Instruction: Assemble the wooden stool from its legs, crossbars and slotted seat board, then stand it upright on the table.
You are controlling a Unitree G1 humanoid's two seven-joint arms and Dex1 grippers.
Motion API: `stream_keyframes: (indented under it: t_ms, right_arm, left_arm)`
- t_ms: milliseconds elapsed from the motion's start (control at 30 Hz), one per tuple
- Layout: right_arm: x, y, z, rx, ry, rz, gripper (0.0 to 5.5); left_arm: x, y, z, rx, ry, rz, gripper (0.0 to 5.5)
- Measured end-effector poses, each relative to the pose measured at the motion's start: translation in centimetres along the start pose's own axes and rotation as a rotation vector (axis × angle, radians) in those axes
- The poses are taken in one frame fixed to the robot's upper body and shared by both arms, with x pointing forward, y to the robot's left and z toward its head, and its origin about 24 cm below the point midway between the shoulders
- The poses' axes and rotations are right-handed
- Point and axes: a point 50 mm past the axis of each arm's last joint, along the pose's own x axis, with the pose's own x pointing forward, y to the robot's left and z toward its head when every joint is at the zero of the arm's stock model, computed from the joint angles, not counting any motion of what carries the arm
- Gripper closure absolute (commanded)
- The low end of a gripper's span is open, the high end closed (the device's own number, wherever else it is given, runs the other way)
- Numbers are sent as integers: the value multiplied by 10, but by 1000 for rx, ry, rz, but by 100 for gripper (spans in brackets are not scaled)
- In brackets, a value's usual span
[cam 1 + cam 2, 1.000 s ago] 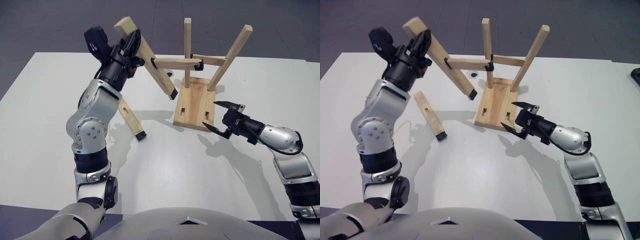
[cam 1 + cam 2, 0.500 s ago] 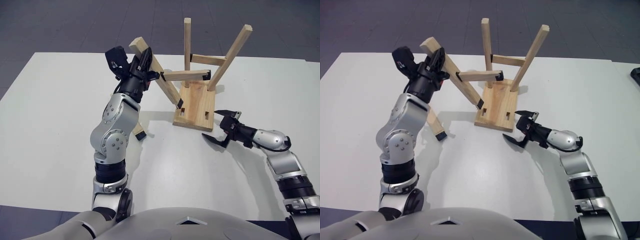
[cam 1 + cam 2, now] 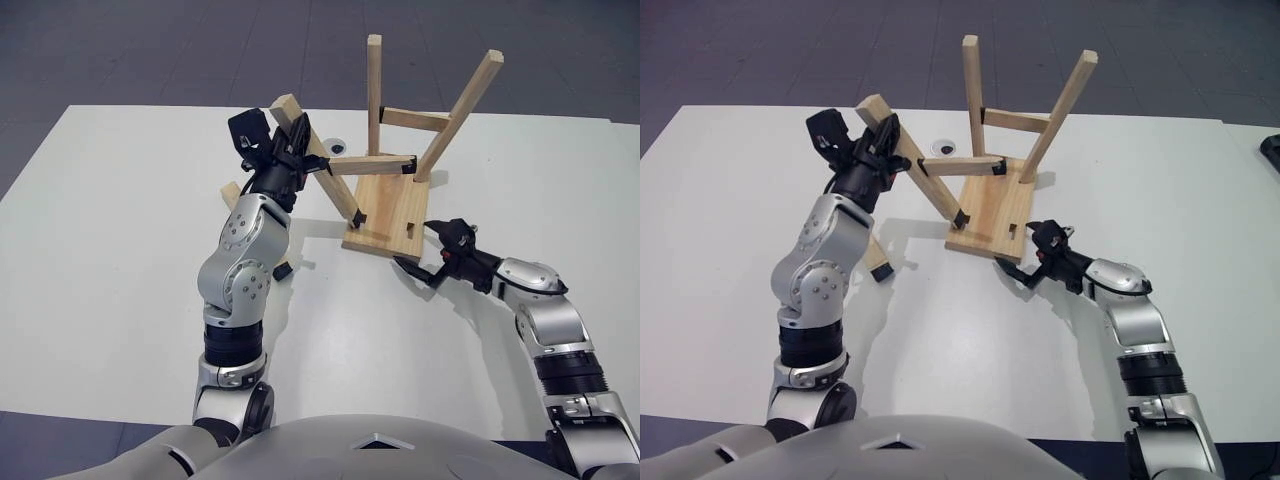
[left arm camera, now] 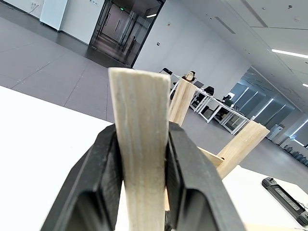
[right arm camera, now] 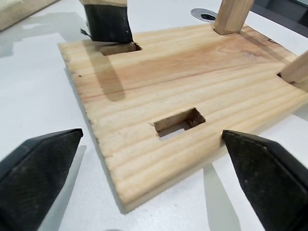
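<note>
The slotted seat board (image 3: pixel 388 205) lies flat on the white table (image 3: pixel 120 230). Two legs (image 3: pixel 374 90) (image 3: pixel 462 112) stand in its far slots, joined by a crossbar (image 3: pixel 415 119). My left gripper (image 3: pixel 290 152) is shut on a third leg (image 4: pixel 140 125), held slanted, with a crossbar (image 3: pixel 372 164) fixed to its side. That leg's black-capped end (image 5: pixel 107 21) sits at the board's near-left slot. A fourth leg (image 3: pixel 874 256) lies on the table behind my left arm. My right gripper (image 3: pixel 424 250) is open, straddling the board's near right corner, close to an empty slot (image 5: pixel 179 121).
A round cable hole (image 3: pixel 946 148) is in the table behind the left gripper. A dark object (image 3: pixel 1272 148) lies at the table's far right edge. Open tabletop stretches to the left and along the front.
My left arm swung the held leg and its crossbar down and to the right, bringing the capped end to the board's near-left slot. My right gripper crept closer to the board's near corner.
</note>
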Motion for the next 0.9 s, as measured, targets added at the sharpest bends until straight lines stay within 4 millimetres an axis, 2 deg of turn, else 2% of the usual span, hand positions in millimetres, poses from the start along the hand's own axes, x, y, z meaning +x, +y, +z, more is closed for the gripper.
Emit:
stream_keyframes:
  t_ms: [267, 367, 500, 567, 633, 733, 800, 900]
  right_arm:
    - [6, 8, 2, 14, -16, 20, 10]
    - [4, 7, 6, 75, -61, 18, 10]
    - [-26, -14, 31, 244, -309, -57, 10]
    - [-43, -29, 34, 274, -350, -165, 10]
    - [-44, -36, 29, 248, -290, -256, 10]
    - [-31, -49, 3, 167, -50, -442, 10]
    - [-19, -48, -7, 147, 20, -479, 10]
    - [-5, -43, -11, 145, 32, -504, 10]
  left_arm:
    - [2, 0, -1, 8, -4, -6, 446]
    - [3, -3, 0, 0, -7, -9, 446]
    - [2, -11, 10, -13, -45, -28, 446]
    - [1, -14, 14, -16, -62, -37, 446]
    - [1, -14, 14, -14, -56, -38, 446]
    - [1, -13, 13, -8, -54, -32, 446]
    - [1, -13, 12, -6, -48, -29, 446]
    - [3, -12, 8, 10, -33, -24, 446]
